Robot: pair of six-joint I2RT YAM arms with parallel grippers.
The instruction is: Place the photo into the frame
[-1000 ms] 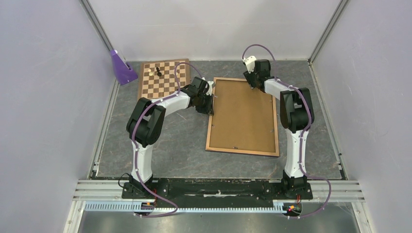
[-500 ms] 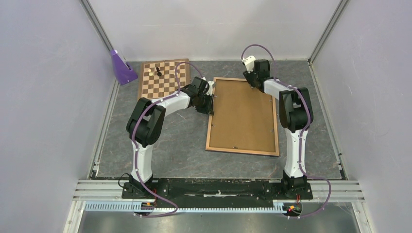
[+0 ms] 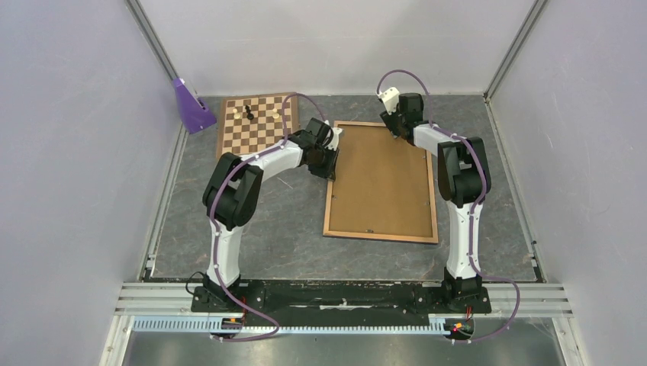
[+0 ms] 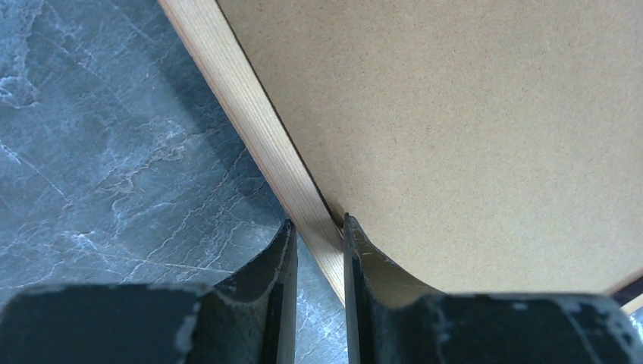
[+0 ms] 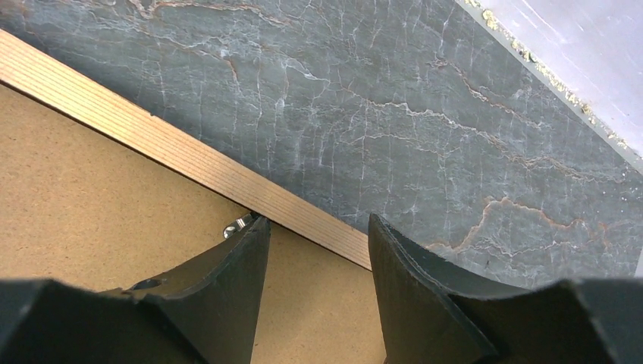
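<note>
The frame lies back up on the table, light wood rails around a plain brown backing board. The photo is hidden. My left gripper is at the frame's left rail, near the middle. In the left wrist view the rail runs slantwise between the narrow-set fingers of that gripper, which is shut on it, one tip at the seam with the board. My right gripper hovers open over the far rail. Between the fingers of the right gripper nothing is held, and a small metal clip sits by the left tip.
A chessboard with a few pieces lies at the back left, close to my left arm. A purple wedge-shaped object stands against the left wall. Walls enclose the grey marbled table on three sides.
My left arm has shifted slightly, its fingertips staying in place at the frame's left rail. The frame and the right gripper stay almost in place.
</note>
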